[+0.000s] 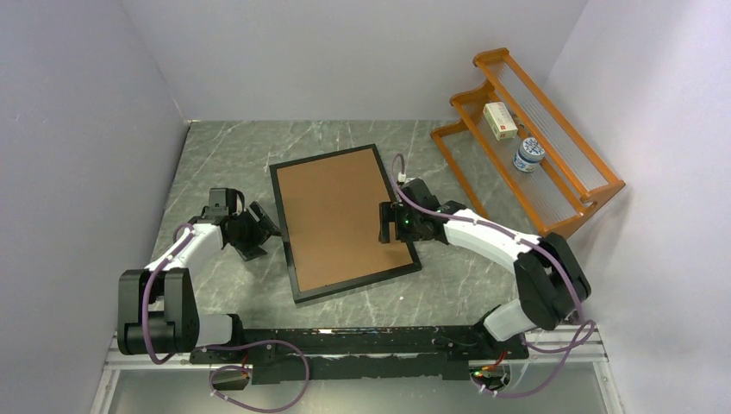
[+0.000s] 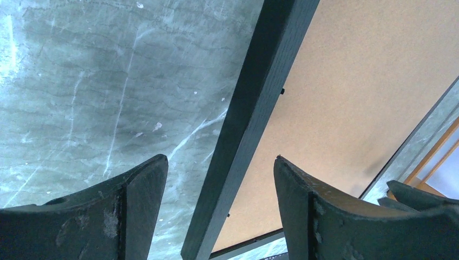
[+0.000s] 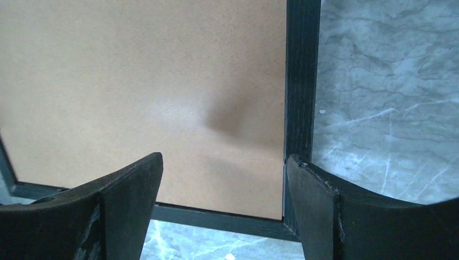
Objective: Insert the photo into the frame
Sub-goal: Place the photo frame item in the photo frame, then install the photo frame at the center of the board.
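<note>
Brown back upward, the frame is lying on the table while I am hovering my left gripper and right gripper, both spread wide, over its side edges.

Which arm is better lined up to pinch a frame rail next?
Probably left. The left gripper is open, and the frame has its black rail running between the fingers. The right gripper is also open but sits mostly over the backing board, with the rail at one finger.
</note>
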